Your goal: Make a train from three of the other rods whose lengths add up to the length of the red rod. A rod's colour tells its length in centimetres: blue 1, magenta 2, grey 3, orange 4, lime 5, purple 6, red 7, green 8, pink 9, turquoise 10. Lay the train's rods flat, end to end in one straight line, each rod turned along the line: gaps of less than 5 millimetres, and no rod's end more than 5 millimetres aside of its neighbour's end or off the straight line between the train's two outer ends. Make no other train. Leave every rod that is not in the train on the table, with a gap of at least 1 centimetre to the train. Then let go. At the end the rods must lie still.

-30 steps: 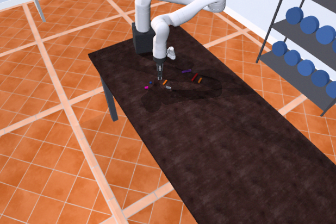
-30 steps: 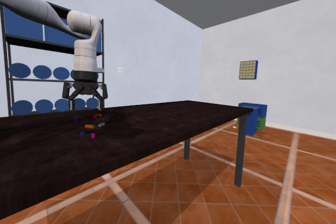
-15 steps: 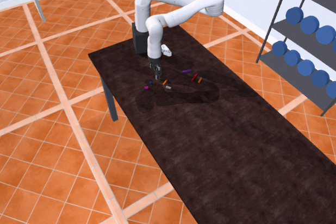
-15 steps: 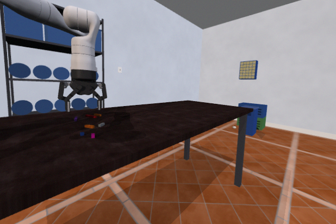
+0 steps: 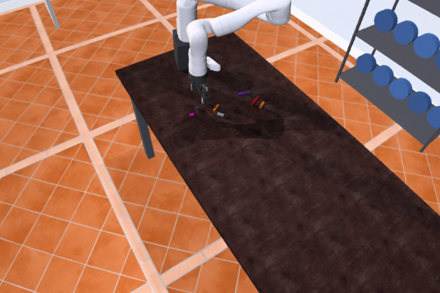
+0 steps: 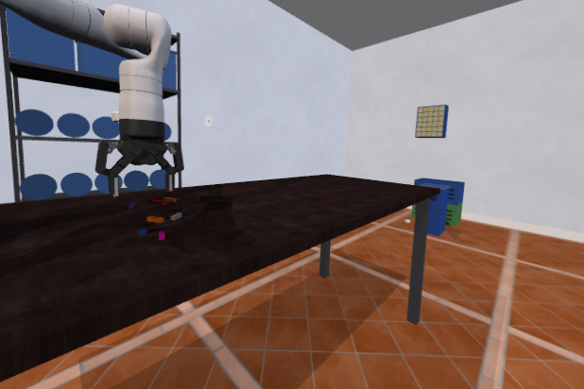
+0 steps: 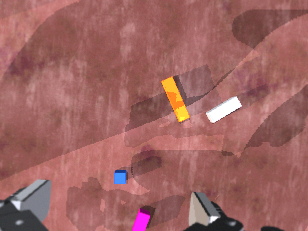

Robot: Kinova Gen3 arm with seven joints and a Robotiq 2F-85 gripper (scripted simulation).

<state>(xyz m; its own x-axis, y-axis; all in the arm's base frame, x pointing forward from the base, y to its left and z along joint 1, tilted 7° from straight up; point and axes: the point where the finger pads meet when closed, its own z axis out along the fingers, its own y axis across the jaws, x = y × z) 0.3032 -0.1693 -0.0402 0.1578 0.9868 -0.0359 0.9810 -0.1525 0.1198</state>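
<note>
Right now your end effector (image 6: pixel 140 185) hangs over the desk (image 5: pixel 270 162) with its fingers spread wide and nothing between them, likely so it can drop onto a small rod. Take the nearer orange rod (image 7: pixel 175 99) as your landmark: the grey rod (image 7: pixel 223 109) lies just beside it, the blue rod (image 7: pixel 120 177) and magenta rod (image 7: pixel 142 219) lie apart towards the fingers. The red rod (image 5: pixel 255 100) lies well beyond.
</note>
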